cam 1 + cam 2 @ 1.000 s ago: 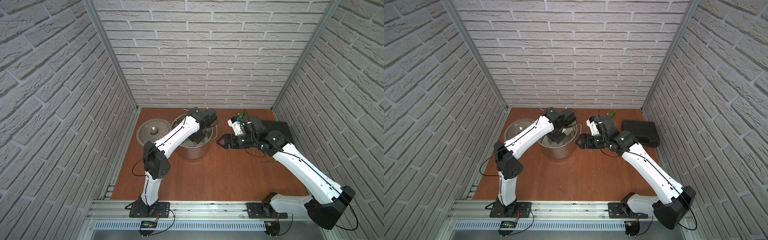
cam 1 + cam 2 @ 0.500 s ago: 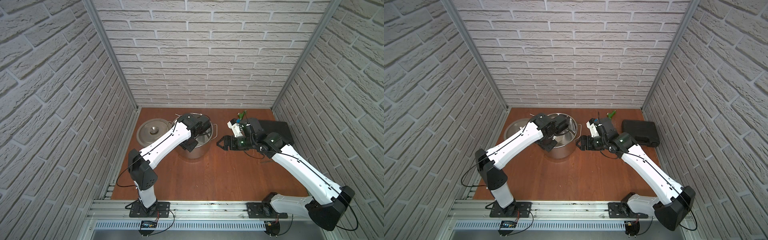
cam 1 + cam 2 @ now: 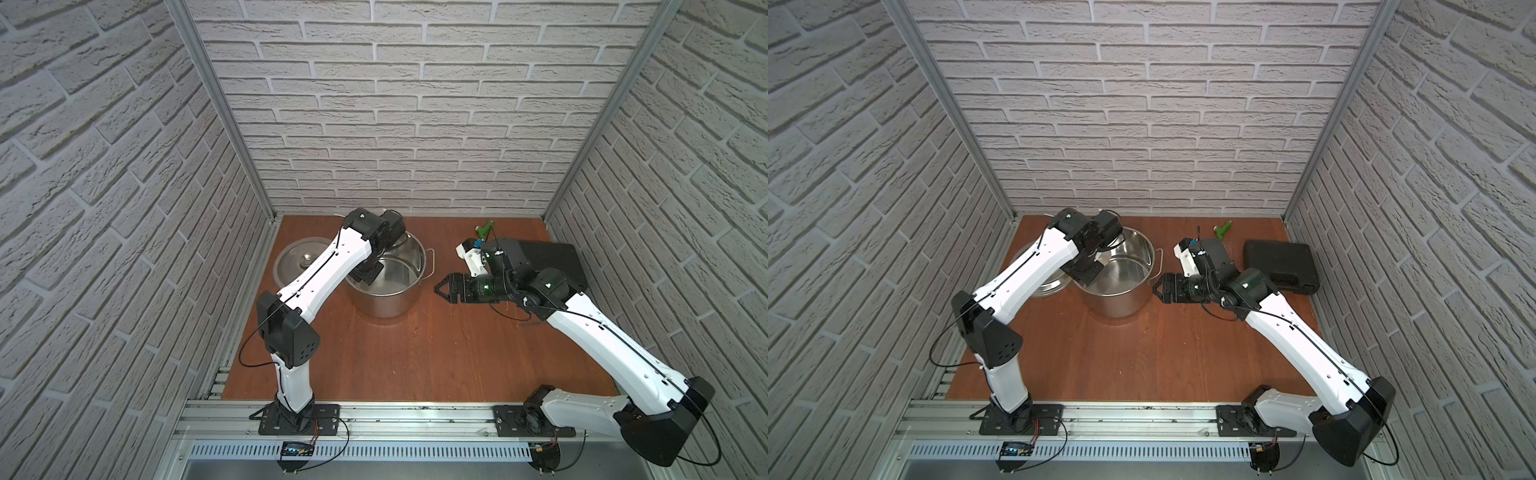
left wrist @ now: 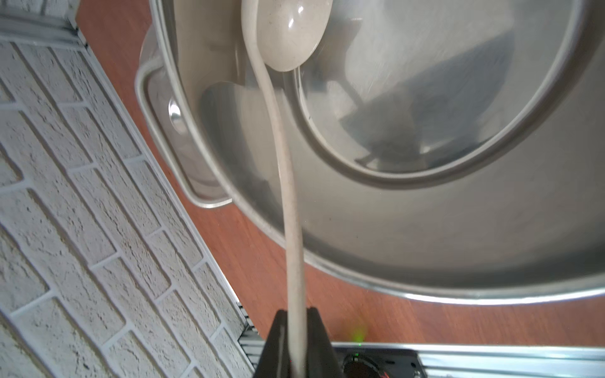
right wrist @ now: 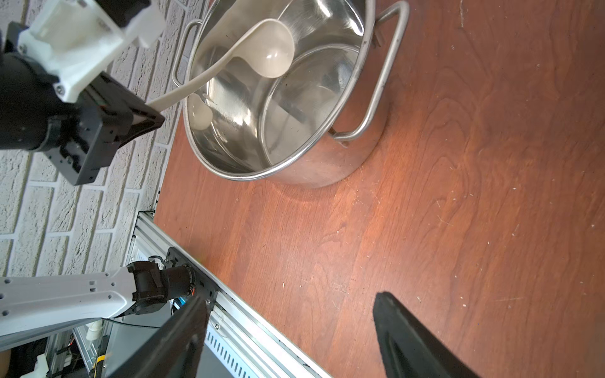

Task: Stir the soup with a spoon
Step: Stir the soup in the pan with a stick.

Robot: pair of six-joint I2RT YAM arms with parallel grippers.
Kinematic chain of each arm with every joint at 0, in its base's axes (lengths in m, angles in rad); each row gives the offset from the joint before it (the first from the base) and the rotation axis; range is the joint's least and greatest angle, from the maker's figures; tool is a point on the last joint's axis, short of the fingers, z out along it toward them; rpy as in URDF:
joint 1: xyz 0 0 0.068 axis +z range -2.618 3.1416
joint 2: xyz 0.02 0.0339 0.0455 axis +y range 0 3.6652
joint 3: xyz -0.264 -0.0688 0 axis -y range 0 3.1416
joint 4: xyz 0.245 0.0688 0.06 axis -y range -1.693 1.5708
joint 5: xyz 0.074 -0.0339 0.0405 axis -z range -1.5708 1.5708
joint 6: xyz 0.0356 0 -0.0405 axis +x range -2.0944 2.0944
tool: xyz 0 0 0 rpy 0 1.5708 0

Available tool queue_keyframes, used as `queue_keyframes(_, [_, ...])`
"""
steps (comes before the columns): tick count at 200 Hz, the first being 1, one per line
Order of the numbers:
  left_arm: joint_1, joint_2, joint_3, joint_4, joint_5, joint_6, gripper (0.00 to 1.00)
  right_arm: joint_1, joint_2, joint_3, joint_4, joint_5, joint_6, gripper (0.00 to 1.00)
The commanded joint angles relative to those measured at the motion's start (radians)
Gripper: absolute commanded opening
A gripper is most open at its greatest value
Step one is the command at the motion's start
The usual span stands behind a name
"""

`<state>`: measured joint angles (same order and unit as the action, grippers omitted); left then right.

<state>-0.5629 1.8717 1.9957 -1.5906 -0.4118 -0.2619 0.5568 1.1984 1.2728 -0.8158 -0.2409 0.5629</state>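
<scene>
Two black fingers (image 4: 278,340) of the left gripper (image 4: 295,315) pinch together on the thin handle of the cream ladle (image 4: 282,147). Its round bowl hangs inside the steel pot (image 5: 327,167), close to the wall; whether it touches I cannot tell. The right gripper (image 5: 289,296) holds its jaws wide apart over bare wooden table (image 3: 415,365), just at 3 o'clock of the pot, facing its side handle. The lid (image 3: 299,262) lies at 9 o'clock of the pot, a black case (image 3: 1281,266) farther out at 3 o'clock.

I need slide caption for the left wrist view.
The left tool clamps the cream plastic ladle, its bowl inside the shiny steel stockpot.
</scene>
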Motion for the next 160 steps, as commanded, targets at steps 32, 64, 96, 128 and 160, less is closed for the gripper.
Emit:
queue_keyframes(32, [-0.082,0.18,0.224,-0.021,0.031,0.038,0.0,0.011,-0.048,0.027,-0.098,0.084,-0.08,0.85])
queue_keyframes(64, [-0.143,0.157,0.192,-0.04,0.068,0.028,0.0,0.009,-0.059,0.03,-0.116,0.105,-0.091,0.85])
queue_keyframes(96, [-0.176,0.04,0.051,-0.051,0.064,-0.039,0.0,0.01,-0.051,0.026,-0.091,0.094,-0.08,0.84])
queue_keyframes(128, [-0.167,-0.022,-0.022,-0.131,0.014,-0.056,0.0,0.01,-0.021,0.033,-0.061,0.068,-0.07,0.83])
queue_keyframes(160, [-0.116,-0.064,-0.068,-0.156,-0.005,-0.053,0.0,0.011,-0.002,0.031,-0.028,0.047,-0.05,0.81])
